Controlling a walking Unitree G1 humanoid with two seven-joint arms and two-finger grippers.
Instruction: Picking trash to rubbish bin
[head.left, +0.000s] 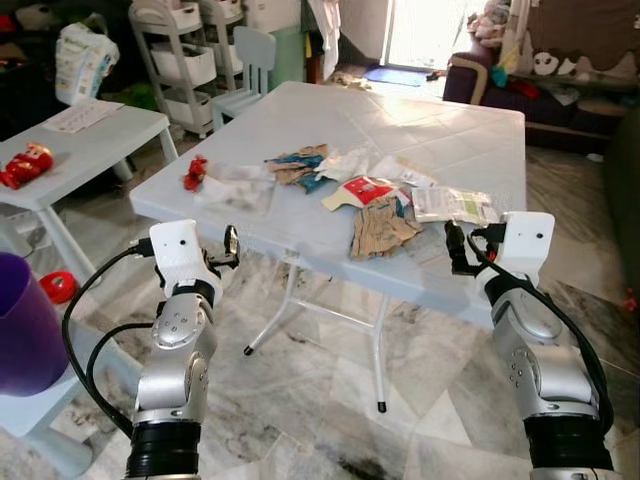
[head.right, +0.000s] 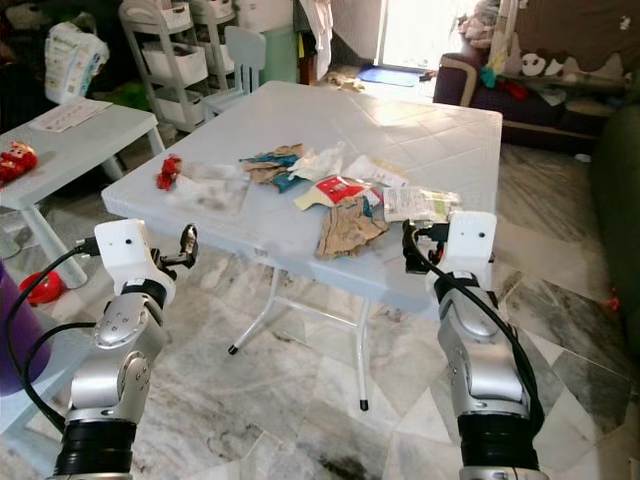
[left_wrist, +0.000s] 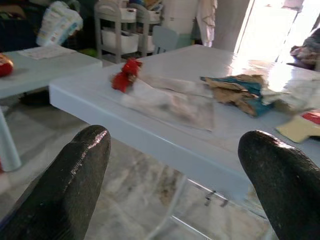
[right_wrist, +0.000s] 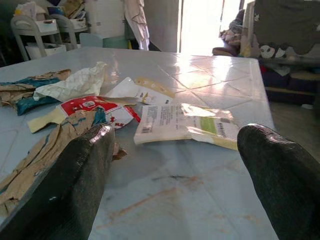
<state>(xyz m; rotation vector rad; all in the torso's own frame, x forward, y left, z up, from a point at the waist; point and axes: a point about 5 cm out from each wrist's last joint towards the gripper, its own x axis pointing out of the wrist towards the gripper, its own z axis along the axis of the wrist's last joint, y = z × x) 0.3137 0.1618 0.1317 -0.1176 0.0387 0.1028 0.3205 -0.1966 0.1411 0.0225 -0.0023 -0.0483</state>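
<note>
1. I judge this to be the approach step, before any pick. I have the robot standing at the near edge of the pale blue table (head.left: 470, 140) with both arms raised, and no trash is in either claw.

2. The right gripper (right_wrist: 175, 170) hangs just over the table's near right edge with its two black fingers spread wide and nothing between them. Its wrist view looks straight at a white printed packet (right_wrist: 172, 122), with torn brown cardboard (head.left: 380, 230) to the left of that.

3. The left gripper (left_wrist: 175, 165) is short of the table's near left edge, over the floor, fingers also wide apart and empty. Ahead of it lie a clear plastic bag (left_wrist: 172, 102) and a small red wrapper (left_wrist: 125, 75) at the left of the table.

4. The rest of the trash sits mid-table: a red and white carton piece (head.left: 362, 190), crumpled white paper (right_wrist: 75, 82) and blue and brown scraps (head.left: 300, 165).

5. Next, I think, I should push the right claw forward and down onto the white packet or the cardboard. Both lie flat, so one finger has to get under an edge.

6. A purple container (head.left: 25, 330) stands at the near left, cut off by the frame. It may be the rubbish bin, but I cannot tell.

7. The plastic bag looks blurred, so I cannot make out what it holds. The print on the packets is too small to read.
</note>
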